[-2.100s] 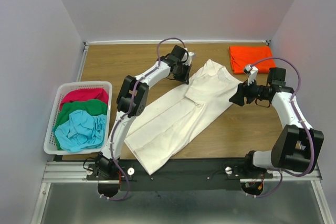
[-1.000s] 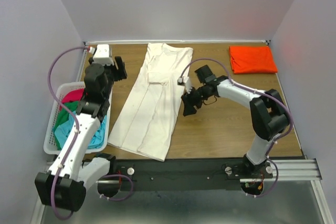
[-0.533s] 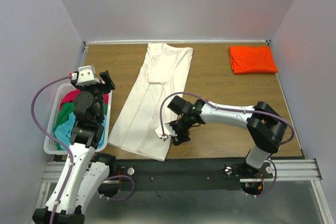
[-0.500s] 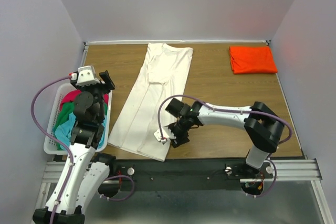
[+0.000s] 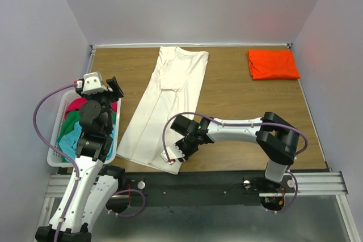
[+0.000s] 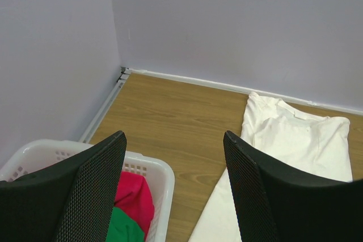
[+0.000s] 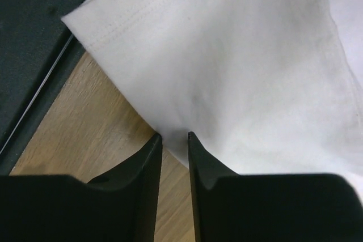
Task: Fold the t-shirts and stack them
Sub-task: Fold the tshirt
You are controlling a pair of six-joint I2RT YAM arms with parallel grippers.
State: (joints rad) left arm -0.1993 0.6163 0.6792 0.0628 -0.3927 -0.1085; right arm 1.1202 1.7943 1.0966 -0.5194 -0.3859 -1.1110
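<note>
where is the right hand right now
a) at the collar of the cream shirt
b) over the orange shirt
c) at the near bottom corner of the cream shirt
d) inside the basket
c: the right hand is at the edge of the cream shirt close to its near corner, well away from the orange shirt and the basket.
</note>
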